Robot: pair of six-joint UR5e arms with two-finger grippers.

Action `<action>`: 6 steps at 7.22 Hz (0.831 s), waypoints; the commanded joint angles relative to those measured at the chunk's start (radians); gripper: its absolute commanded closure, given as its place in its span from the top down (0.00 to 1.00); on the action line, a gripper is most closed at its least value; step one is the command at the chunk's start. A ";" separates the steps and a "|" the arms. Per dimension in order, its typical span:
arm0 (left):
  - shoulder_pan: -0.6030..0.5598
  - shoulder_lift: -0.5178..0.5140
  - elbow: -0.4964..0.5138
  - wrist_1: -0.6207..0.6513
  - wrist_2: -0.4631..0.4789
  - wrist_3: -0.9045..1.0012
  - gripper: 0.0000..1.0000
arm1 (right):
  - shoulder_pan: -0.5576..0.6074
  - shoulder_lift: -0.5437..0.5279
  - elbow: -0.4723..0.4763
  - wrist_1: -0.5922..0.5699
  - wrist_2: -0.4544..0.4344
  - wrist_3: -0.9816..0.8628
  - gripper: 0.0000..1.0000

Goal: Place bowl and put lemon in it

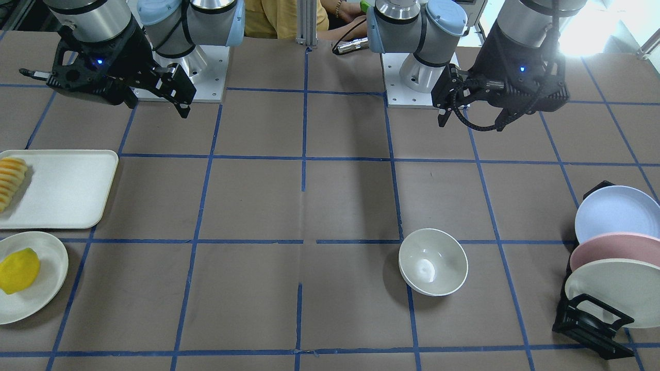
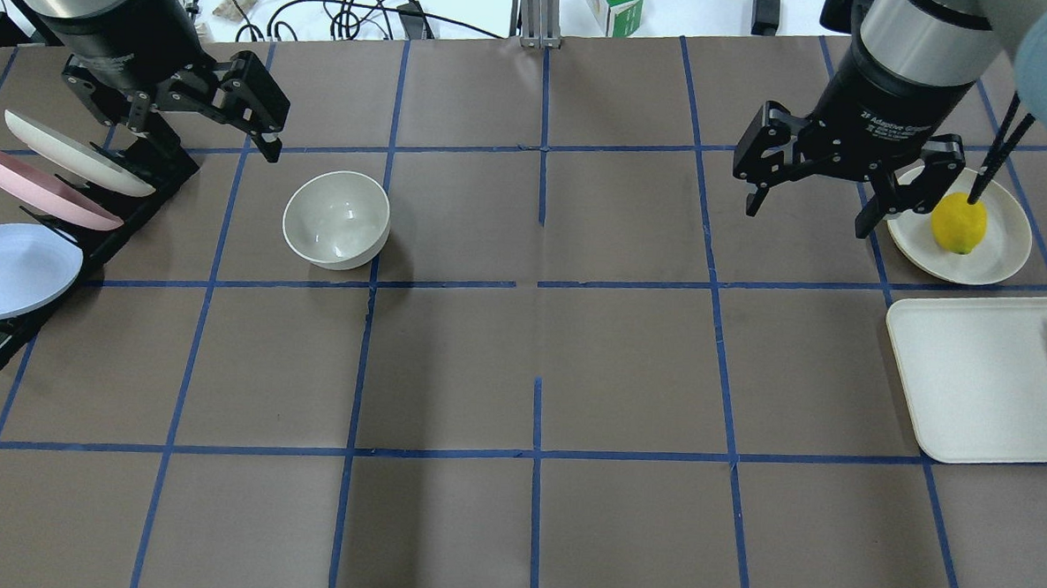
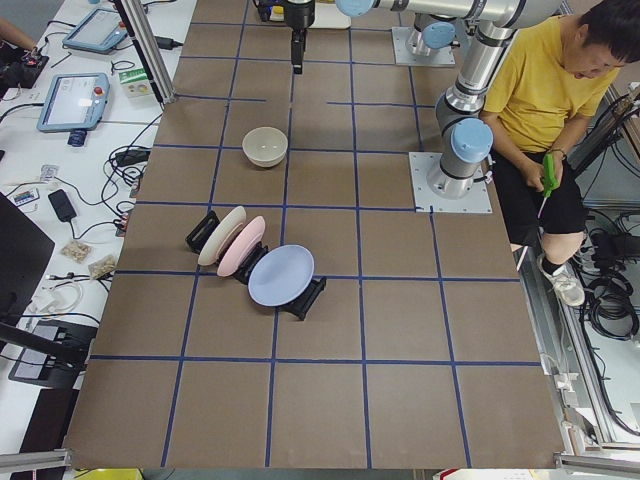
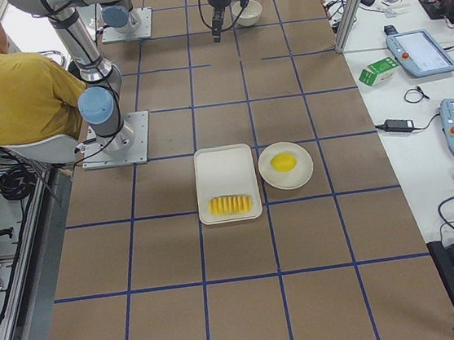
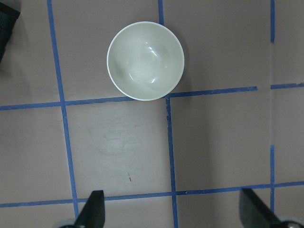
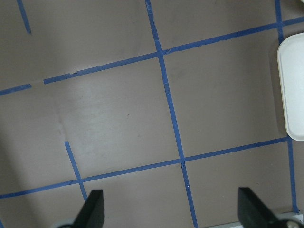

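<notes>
The off-white bowl (image 2: 336, 219) stands upright and empty on the table's left half; it also shows in the front view (image 1: 433, 262) and the left wrist view (image 5: 145, 61). The yellow lemon (image 2: 960, 223) lies on a shallow cream plate (image 2: 1002, 257) at the far right, as the front view (image 1: 18, 270) shows too. My left gripper (image 2: 199, 138) is open and empty, raised beside the bowl and apart from it. My right gripper (image 2: 806, 216) is open and empty, raised just left of the lemon's plate.
A cream tray (image 2: 970, 384) with a ridged bread roll lies next to the lemon's plate. A black rack (image 2: 23, 219) holding white, pink and blue plates stands at the left edge. A person sits behind the robot (image 3: 545, 80).
</notes>
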State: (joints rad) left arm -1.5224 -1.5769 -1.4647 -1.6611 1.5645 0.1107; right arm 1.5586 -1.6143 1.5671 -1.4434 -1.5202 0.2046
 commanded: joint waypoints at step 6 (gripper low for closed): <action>0.131 -0.219 -0.009 0.160 -0.012 0.047 1.00 | -0.046 0.008 0.001 -0.003 -0.002 -0.019 1.00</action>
State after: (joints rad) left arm -1.4415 -1.7035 -1.4703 -1.5823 1.5595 0.1448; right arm 1.5384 -1.6106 1.5677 -1.4447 -1.5224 0.1930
